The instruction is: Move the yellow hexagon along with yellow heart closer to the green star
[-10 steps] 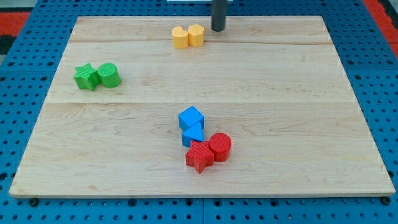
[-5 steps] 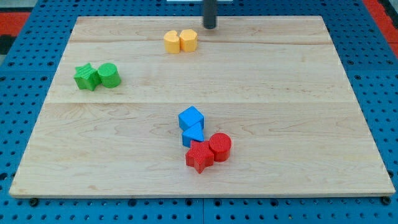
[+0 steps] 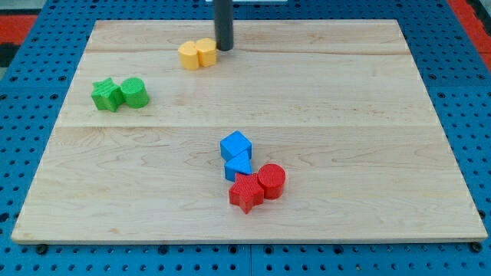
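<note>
The yellow hexagon (image 3: 206, 52) and the yellow heart (image 3: 189, 55) lie side by side, touching, near the view's top, left of centre. My tip (image 3: 224, 48) stands right against the hexagon's right side. The green star (image 3: 106, 95) lies at the view's left, touching a green cylinder (image 3: 134, 93) on its right. The yellow pair is up and to the right of the green star, some way off.
A blue cube (image 3: 236, 145), a blue triangle (image 3: 238, 165), a red star (image 3: 246, 192) and a red cylinder (image 3: 271, 181) cluster below the centre of the wooden board (image 3: 368, 115). Blue pegboard surrounds the board.
My tip has moved left and slightly down, and the yellow hexagon and heart have slid left and a little down with it, nearer the green star.
</note>
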`<action>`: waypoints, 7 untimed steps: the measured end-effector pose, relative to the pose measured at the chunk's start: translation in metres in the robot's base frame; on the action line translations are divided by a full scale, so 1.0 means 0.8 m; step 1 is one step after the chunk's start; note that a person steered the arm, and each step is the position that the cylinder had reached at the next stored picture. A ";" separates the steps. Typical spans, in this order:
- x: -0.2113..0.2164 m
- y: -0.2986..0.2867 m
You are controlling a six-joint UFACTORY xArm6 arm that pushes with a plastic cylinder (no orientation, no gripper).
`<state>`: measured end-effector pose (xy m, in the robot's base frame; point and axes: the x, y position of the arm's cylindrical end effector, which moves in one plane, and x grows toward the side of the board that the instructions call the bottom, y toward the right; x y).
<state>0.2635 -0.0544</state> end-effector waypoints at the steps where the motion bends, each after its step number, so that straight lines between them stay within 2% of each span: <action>1: 0.000 -0.048; 2: 0.011 -0.075; 3: 0.037 -0.058; 5: 0.038 -0.162; 6: 0.034 -0.162; 7: 0.001 -0.130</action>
<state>0.2646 -0.1584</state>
